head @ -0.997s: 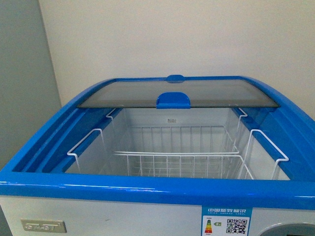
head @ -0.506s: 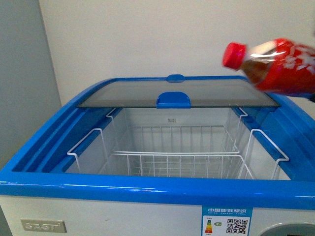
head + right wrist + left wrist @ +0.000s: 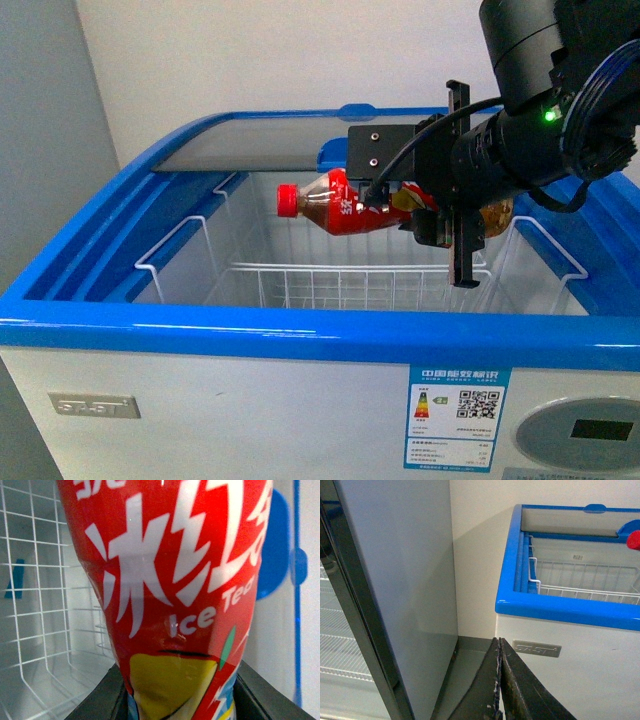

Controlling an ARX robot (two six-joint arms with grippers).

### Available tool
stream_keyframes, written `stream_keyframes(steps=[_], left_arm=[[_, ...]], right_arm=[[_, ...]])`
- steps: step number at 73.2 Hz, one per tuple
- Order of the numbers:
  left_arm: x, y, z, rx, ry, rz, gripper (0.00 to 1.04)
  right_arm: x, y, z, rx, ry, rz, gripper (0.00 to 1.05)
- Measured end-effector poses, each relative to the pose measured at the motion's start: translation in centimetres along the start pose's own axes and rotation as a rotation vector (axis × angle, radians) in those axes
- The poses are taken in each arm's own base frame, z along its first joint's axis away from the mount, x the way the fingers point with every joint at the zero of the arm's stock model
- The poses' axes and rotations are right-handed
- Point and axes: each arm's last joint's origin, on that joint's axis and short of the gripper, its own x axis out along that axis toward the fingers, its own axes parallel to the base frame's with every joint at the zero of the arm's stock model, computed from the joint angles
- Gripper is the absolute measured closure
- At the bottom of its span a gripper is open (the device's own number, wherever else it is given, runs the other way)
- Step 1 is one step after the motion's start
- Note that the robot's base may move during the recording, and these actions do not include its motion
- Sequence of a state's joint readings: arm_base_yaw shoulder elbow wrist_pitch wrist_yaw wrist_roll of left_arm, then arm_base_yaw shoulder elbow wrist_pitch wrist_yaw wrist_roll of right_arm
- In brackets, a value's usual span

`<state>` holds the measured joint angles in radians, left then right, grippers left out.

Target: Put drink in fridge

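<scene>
- Front view: you will find the white chest fridge with the blue top rim (image 3: 300, 335) standing open, its curved glass lid (image 3: 250, 146) slid to the back.
- The clear plastic drink bottle with red cap and red label (image 3: 338, 212) hangs in the open mouth of the fridge, above the white wire basket (image 3: 340, 282) and apart from it.
- Its long axis runs across the fridge, close to level. The cap points to the robot's left and the base end sticks out past the right gripper (image 3: 418, 216).
- The black camera bracket sits beside the fingers of that gripper here.
- Left wrist view: the left gripper (image 3: 499, 680) hangs low in front of the fridge's white front wall. Its two dark fingers (image 3: 520, 692) are pressed together with nothing between them.
- The tall grey cabinet with a dark-framed glass door (image 3: 395, 580) stands beside the fridge (image 3: 560, 607), with a narrow gap of floor between them.
- Only the bottle's red cap (image 3: 634, 540) shows, at the picture's edge, over the open fridge.
- Right wrist view: the bottle (image 3: 175, 580) fills the picture, its axis running up and down, side-on to the wrist camera. White lettering, including "Ice Tea", reads on the red label.
- The right gripper (image 3: 175, 695) clamps the middle of the bottle, one black finger (image 3: 100, 702) on either side of it.
- The wire basket (image 3: 30, 605) lies beyond the bottle.
</scene>
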<state>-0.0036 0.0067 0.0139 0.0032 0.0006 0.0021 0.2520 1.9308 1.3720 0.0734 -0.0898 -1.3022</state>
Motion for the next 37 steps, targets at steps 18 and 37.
stream_keyframes(steps=[18,37], left_arm=[[0.0,0.0,0.0,0.000,0.001,0.001,1.02],[0.0,0.0,0.0,0.000,0.001,0.001,1.02]], right_arm=[[2.5,1.0,-0.6,0.003,-0.003,-0.019,0.66],[4.5,2.3,-1.5,0.006,0.007,-0.024,0.66]])
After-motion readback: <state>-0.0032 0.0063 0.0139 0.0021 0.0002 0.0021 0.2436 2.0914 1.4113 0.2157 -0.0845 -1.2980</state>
